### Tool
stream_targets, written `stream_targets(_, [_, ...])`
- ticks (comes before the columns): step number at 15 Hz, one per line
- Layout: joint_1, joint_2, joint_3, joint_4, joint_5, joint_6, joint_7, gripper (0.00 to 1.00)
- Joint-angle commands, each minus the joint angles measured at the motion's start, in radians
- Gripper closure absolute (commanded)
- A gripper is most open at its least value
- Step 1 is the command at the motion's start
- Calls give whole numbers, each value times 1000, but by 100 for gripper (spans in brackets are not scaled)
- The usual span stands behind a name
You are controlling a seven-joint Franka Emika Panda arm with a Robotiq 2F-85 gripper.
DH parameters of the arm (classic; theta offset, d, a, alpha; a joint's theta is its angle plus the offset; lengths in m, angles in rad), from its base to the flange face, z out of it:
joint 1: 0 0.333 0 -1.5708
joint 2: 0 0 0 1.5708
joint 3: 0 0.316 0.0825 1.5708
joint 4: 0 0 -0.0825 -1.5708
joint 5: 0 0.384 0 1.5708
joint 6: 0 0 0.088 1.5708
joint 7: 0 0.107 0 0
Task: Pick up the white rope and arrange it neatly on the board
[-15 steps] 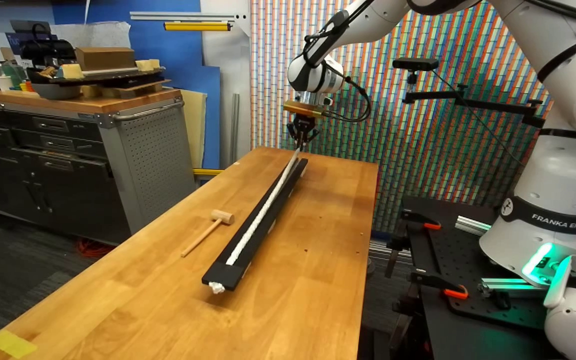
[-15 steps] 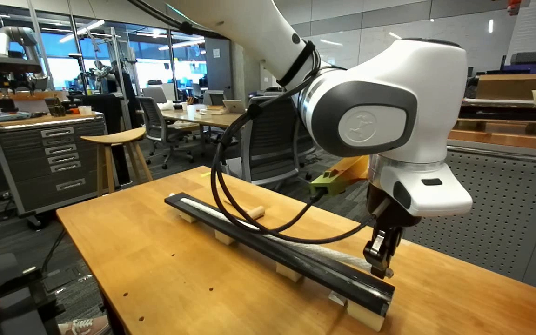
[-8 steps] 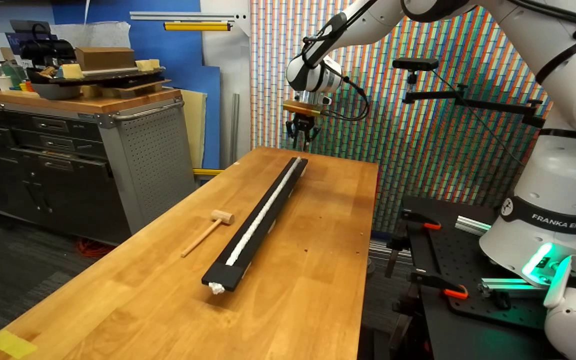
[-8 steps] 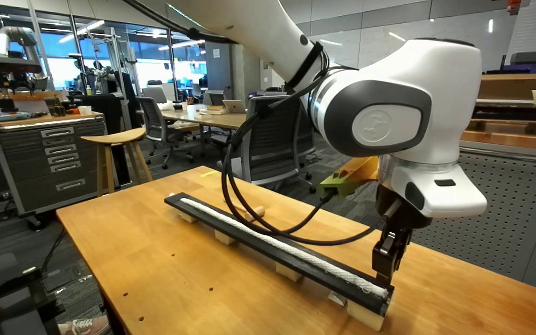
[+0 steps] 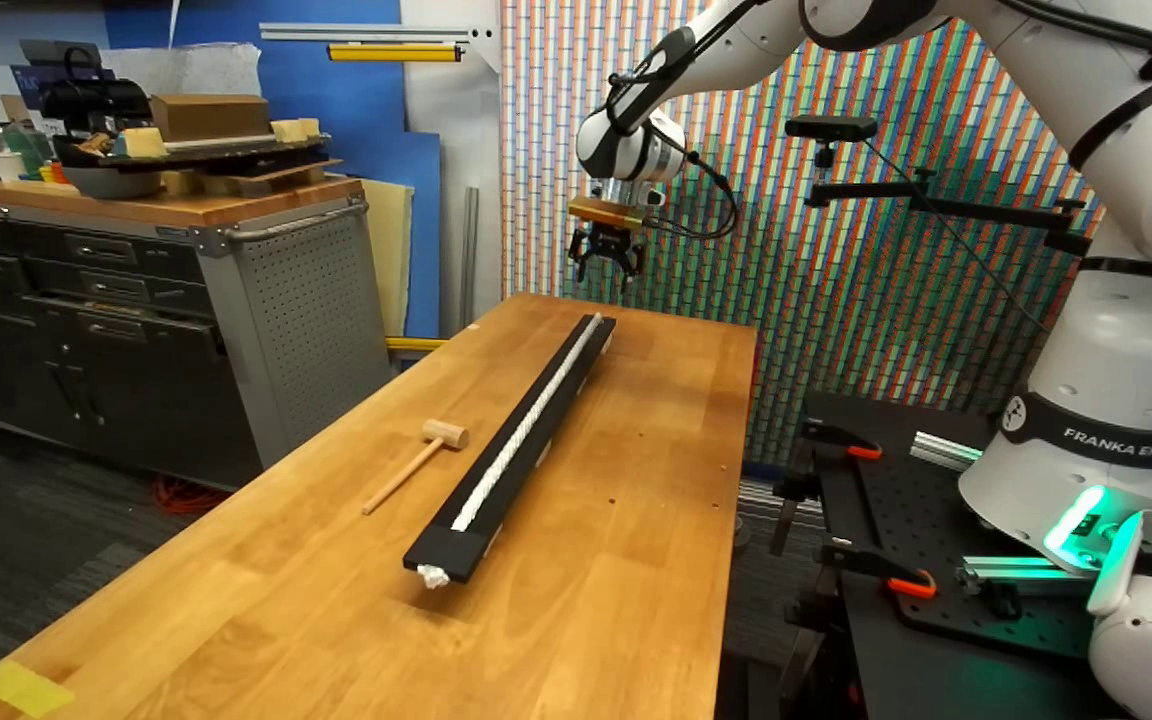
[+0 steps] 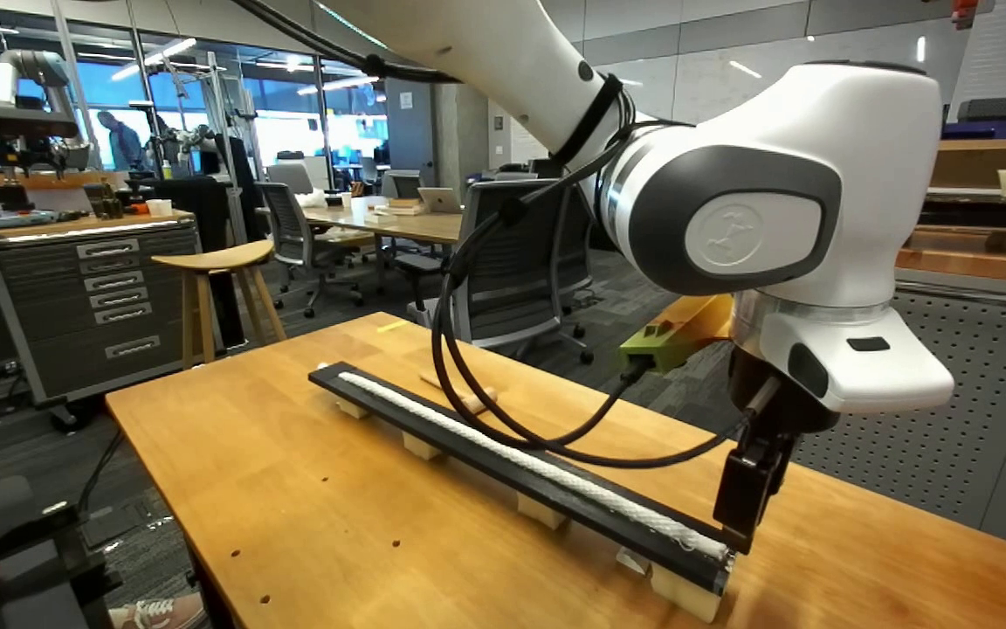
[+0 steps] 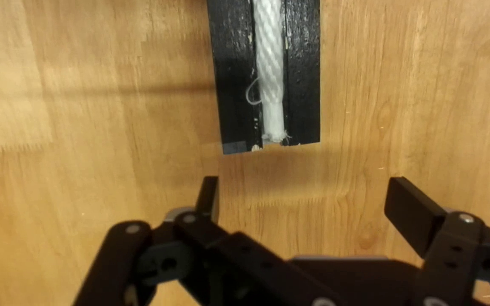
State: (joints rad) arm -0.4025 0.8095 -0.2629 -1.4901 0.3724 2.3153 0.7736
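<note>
The white rope [image 7: 269,55], spirally twisted, lies straight along the black board [image 7: 303,80]; a thread loop [image 7: 247,93] protrudes near the rope's frayed end. The gripper [image 7: 302,197] is spread wide, apart from rope and board.

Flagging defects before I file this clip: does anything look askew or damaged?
Yes, a small thing: in the wrist view, a loose strand loops out sideways from the white rope near its frayed end, over the board; the rope otherwise lies straight.
</note>
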Motion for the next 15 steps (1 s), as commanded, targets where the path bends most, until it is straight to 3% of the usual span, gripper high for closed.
stream_targets(1, [-10, -10, 6, 30, 1, -44, -11, 0])
stream_targets(10, [40, -77, -2, 22, -74, -139, -85, 0])
stream_targets(15, [76, -82, 3, 73, -169, -271, -177, 0])
